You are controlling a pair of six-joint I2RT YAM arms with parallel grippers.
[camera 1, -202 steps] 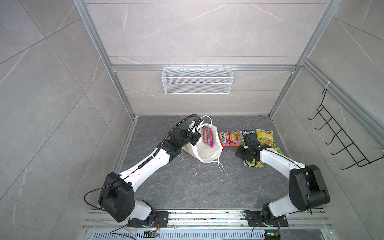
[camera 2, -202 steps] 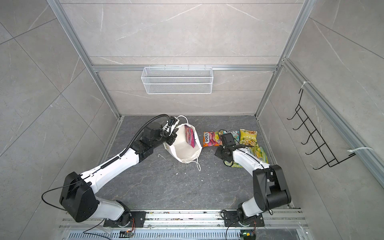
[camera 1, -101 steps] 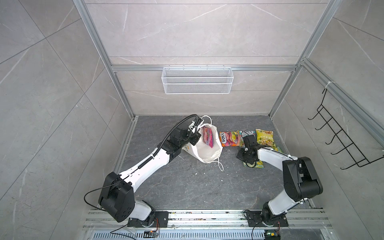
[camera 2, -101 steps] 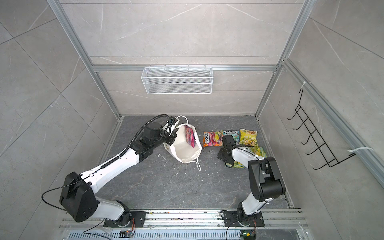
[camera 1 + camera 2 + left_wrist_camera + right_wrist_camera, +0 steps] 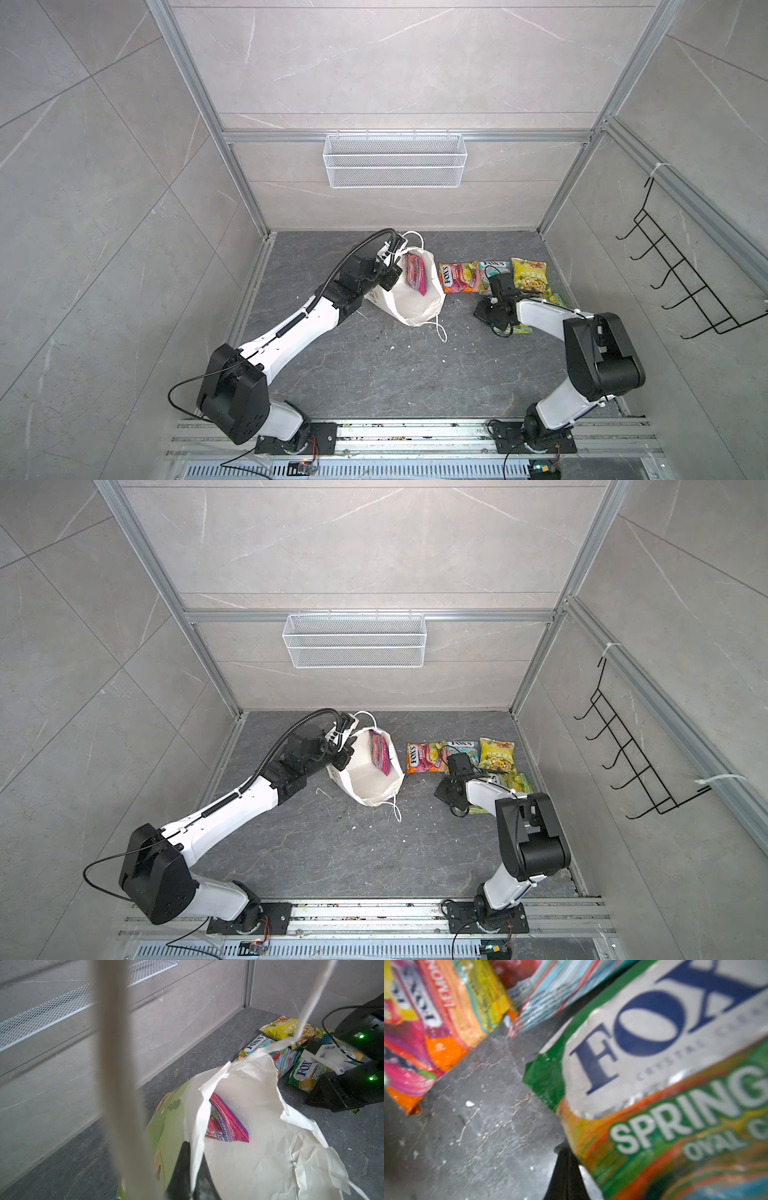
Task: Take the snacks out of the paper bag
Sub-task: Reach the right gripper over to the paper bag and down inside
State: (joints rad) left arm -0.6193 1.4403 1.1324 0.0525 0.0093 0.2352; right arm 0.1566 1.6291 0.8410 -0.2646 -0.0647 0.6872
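Right arm's elbow has swung in toward the middle since a second ago, wrist barely shifted; left arm and paper bag (image 5: 415,305) unchanged. Left gripper (image 5: 194,1159) is clamped on the bag's torn rim, holding the mouth open; the bag sits tilted near the back edge of the worktop (image 5: 374,374), left of centre. One purple packet (image 5: 224,1126) is left inside, flat against the bag's wall. Already out, near the back right corner: orange-red packet (image 5: 455,278), teal packet (image 5: 488,267) and yellow packet (image 5: 528,274) in a row, green packet (image 5: 675,1084) just in front of them. Right gripper (image 5: 565,1159) is closed, low on the worktop, tips at the green packet's corner; whether it pinches that corner cannot be told. Risks: if the corner is nipped, lifting away drags the green packet along. The rim is already ripped, so a pull from the left arm could tear it further and let the mouth collapse. With the purple packet lying flat on paper, a reach in may grab paper too, or snag the cord handle (image 5: 116,1064).
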